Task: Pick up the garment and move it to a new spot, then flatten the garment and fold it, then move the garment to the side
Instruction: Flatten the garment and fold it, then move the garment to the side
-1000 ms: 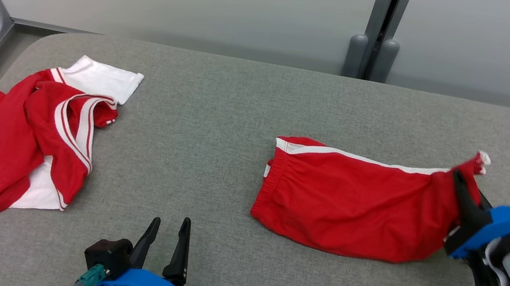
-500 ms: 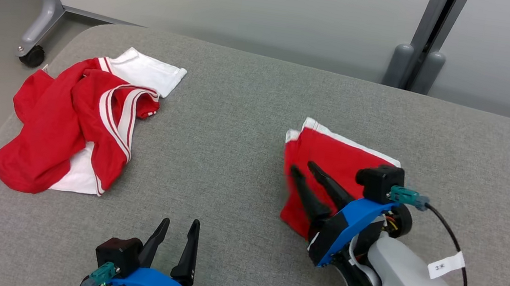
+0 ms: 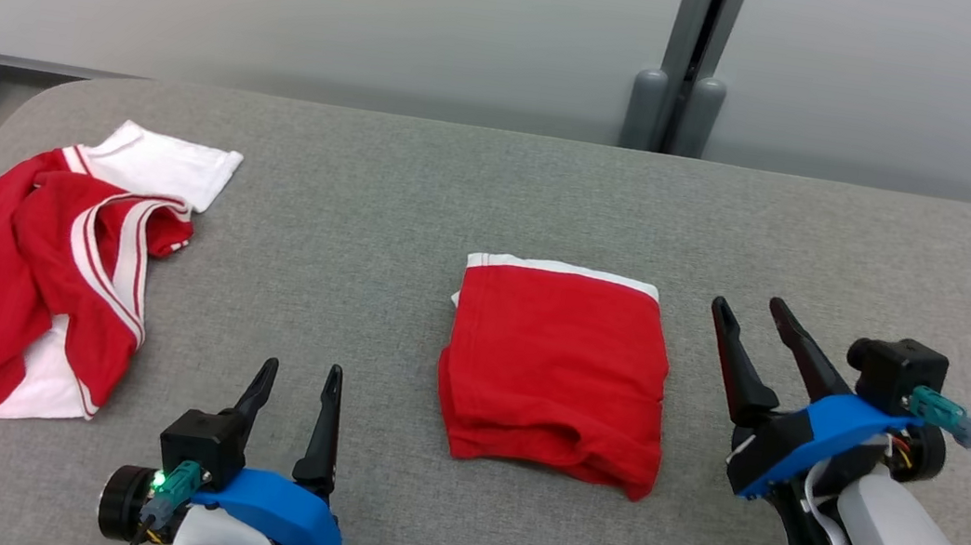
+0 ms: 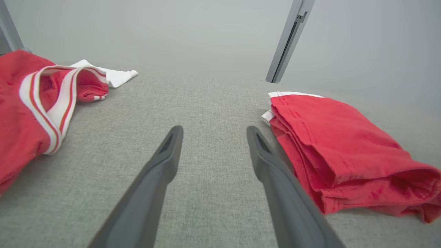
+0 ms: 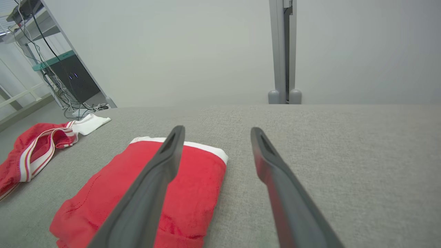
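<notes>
Jaws on both sides stand spread, flanking the folded garment (image 3: 555,371); crumpled jersey (image 3: 25,278) lies well apart.

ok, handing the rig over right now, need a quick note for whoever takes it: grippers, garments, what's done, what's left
Grippers: left gripper open and empty, low near the front edge; right gripper open and empty, just right of the folded red shorts, not touching.
Things: shorts lie as a compact square mid grey table; crumpled red-and-white shirt at far left.
Done: flattening and fold.
Left: move the shorts to the side.
</notes>
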Robot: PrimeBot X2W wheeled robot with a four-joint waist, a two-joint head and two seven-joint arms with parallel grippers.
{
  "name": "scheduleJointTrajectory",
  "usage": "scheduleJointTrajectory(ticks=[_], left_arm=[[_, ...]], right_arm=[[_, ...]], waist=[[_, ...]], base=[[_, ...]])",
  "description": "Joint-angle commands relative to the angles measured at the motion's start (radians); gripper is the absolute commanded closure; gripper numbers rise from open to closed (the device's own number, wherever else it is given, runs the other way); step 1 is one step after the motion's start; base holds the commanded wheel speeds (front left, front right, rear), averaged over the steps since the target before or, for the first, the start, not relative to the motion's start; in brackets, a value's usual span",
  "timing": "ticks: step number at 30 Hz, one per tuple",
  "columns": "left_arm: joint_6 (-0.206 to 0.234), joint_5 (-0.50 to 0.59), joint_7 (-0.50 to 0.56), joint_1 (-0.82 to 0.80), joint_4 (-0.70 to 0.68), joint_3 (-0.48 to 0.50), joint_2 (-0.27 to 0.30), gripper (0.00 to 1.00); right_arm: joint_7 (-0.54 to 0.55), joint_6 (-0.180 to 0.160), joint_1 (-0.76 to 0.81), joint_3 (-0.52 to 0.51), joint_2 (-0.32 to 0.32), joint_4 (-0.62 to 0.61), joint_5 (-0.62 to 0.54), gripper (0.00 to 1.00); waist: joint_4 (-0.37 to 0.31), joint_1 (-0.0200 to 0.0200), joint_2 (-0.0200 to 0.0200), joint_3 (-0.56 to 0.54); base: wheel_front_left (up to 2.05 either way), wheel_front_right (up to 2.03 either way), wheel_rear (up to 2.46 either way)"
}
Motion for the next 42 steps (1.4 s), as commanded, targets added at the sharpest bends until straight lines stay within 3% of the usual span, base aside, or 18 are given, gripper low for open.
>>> scheduleJointTrajectory(ticks=[1, 7, 11, 17, 32, 42], left_arm=[[0.006, 0.023, 0.000, -0.008, -0.007, 0.013, 0.002, 0.00], [0.008, 0.119, 0.000, 0.027, -0.006, 0.044, 0.002, 0.00], [0.024, 0.170, 0.000, 0.063, -0.026, 0.060, 0.002, 0.00], [0.035, 0.146, 0.000, 0.134, -0.046, 0.056, 0.002, 0.00], [0.028, 0.138, 0.000, 0.146, -0.041, 0.035, 0.001, 0.00], [0.034, 0.123, 0.000, 0.087, -0.048, -0.039, 0.001, 0.00]], right_arm=[[-0.003, 0.000, 0.033, -0.037, 0.005, -0.019, -0.036, 0.00], [-0.003, 0.000, 0.162, -0.206, 0.045, -0.056, -0.193, 0.00], [-0.003, 0.000, 0.240, -0.265, 0.085, -0.056, -0.265, 0.00], [-0.003, 0.000, 0.322, -0.317, 0.132, -0.055, -0.314, 0.00], [-0.003, 0.000, 0.309, -0.321, 0.160, -0.039, -0.342, 0.00], [-0.003, 0.000, 0.119, -0.227, 0.166, 0.047, -0.318, 0.00]], waist=[[-0.025, -0.0001, 0.0000, -0.016], [-0.068, -0.0001, 0.0000, -0.035], [-0.083, -0.0001, 0.0000, -0.055], [-0.092, -0.0001, 0.0000, -0.087], [-0.065, -0.0001, 0.0000, -0.078], [0.015, -0.0001, 0.0000, 0.029]], base=[[0.00, 0.00, 0.00], [0.00, 0.00, 0.00], [0.00, 0.00, 0.00], [0.00, 0.00, 0.00], [0.00, 0.00, 0.00], [0.00, 0.00, 0.00]])
